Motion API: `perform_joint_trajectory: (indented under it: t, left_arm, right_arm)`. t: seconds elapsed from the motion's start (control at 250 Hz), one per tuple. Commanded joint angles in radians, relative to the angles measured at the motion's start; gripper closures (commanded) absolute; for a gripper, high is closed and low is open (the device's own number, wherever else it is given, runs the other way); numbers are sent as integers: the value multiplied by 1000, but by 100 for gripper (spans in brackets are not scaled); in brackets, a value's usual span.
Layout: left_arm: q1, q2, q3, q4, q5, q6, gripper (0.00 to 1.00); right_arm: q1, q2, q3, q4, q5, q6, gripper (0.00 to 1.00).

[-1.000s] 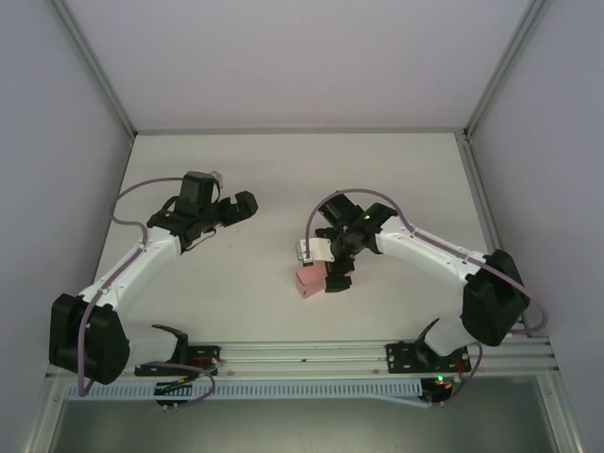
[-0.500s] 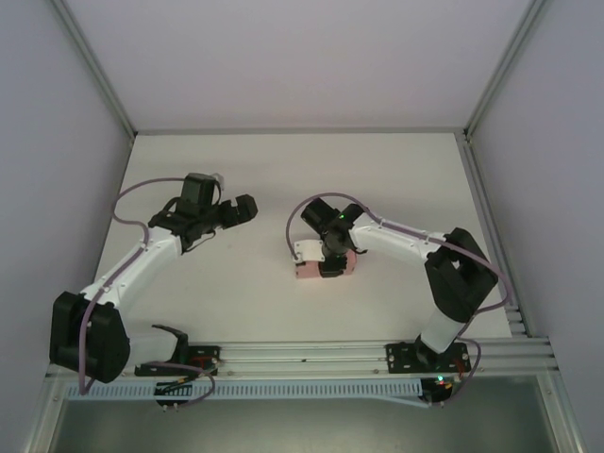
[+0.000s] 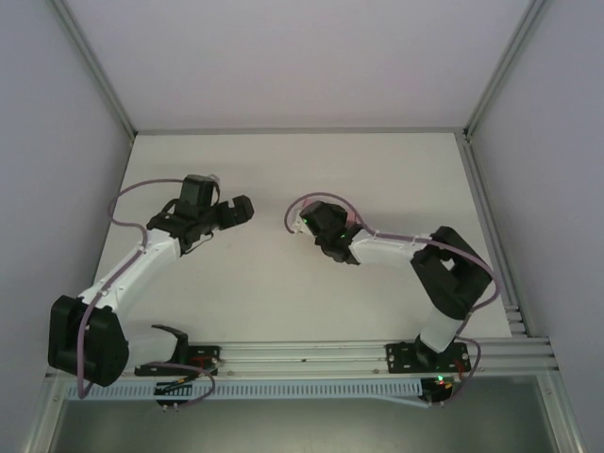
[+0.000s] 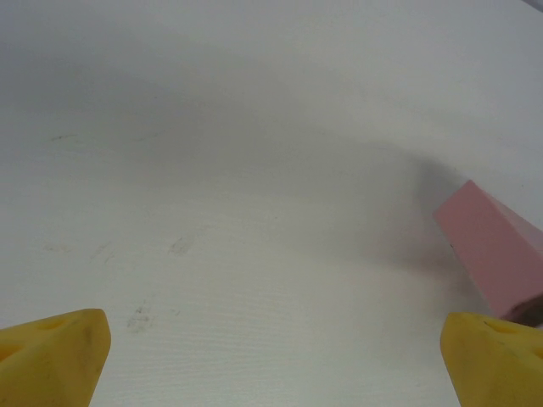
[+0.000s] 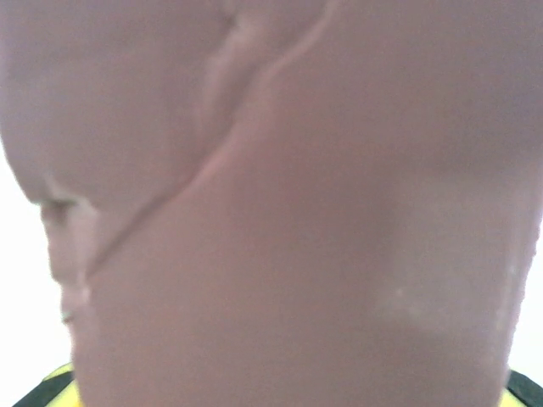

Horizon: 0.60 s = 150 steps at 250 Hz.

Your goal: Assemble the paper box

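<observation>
Grips paper box (image 5: pixel 288 220) between right gripper (image 3: pixel 332 243) fingers (creased pink face, seen close up); holds left gripper (image 4: pixel 276 356) spread wide, empty, near the box.

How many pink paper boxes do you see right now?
1. The paper box is at the right edge of the left wrist view and close up against the right wrist camera. Others may be hidden.

The left arm (image 3: pixel 132 269) and right arm (image 3: pixel 392 247) have white link shells between chunky black joint housings, thin lilac cables (image 3: pixel 121 198) alongside, and yellow fingertips (image 4: pixel 53 356) on the left gripper (image 4: pixel 271 373).
</observation>
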Motion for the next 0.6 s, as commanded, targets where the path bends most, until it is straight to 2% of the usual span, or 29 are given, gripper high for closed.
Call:
perform_joint_trajectory:
  t: [0.0, 0.044, 0.116, 0.208, 0.291, 0.323, 0.351, 0.359, 0.495, 0.575, 0.595]
  left_arm:
    - [7, -29, -10, -36, -40, 17, 0]
    - [5, -32, -10, -41, -50, 17, 0]
    - [7, -36, -14, -46, -59, 18, 0]
    - [7, -41, -18, -46, -66, 21, 0]
    - [8, -44, -19, -46, -73, 23, 1]
    - [5, -45, -20, -46, -74, 23, 0]
    - [7, -44, -18, -46, -75, 23, 0]
    - [7, -44, -17, -47, -74, 24, 1]
    - [7, -40, -6, -49, -81, 37, 0]
    - [6, -39, 1, -51, -86, 42, 0]
    - [7, -41, 2, -50, -86, 44, 0]
  right_arm:
    - [25, 58, -70, 306, 130, -105, 63]
    - [33, 62, -106, 368, 111, -128, 61]
    - [51, 45, -150, 373, 41, -137, 58]
    - [73, -10, -194, 308, -71, -135, 47]
    - [84, -64, -207, 211, -124, -104, 37]
    - [84, -85, -202, 145, -144, -84, 26]
    - [84, -101, -190, 71, -162, -66, 3]
    - [84, -105, -186, 51, -166, -60, 1]
    - [84, -185, -133, -189, -272, 25, 0]
    - [89, -269, -137, -233, -322, 51, 0]
    - [89, -295, -135, -257, -369, 53, 0]
